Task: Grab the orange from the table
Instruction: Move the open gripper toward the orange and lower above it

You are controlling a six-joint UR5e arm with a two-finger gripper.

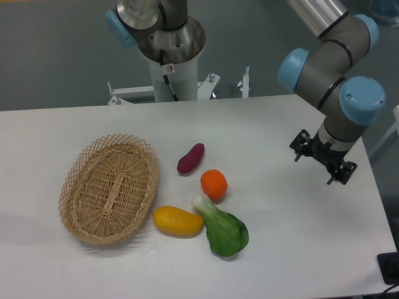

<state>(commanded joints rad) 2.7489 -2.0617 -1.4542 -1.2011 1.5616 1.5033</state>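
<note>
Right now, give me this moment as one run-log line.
phase: pre-grasp | orange: on table, touching bok choy | gripper: right of orange, off it, holds nothing | jaws: unclear

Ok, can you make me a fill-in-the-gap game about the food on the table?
1. The wicker basket has ____ inside it.
2. The orange lies between the purple sweet potato and the ____ leafy vegetable.
3. The yellow fruit lies closest to the ____.

Missing words: nothing; green; basket
</note>
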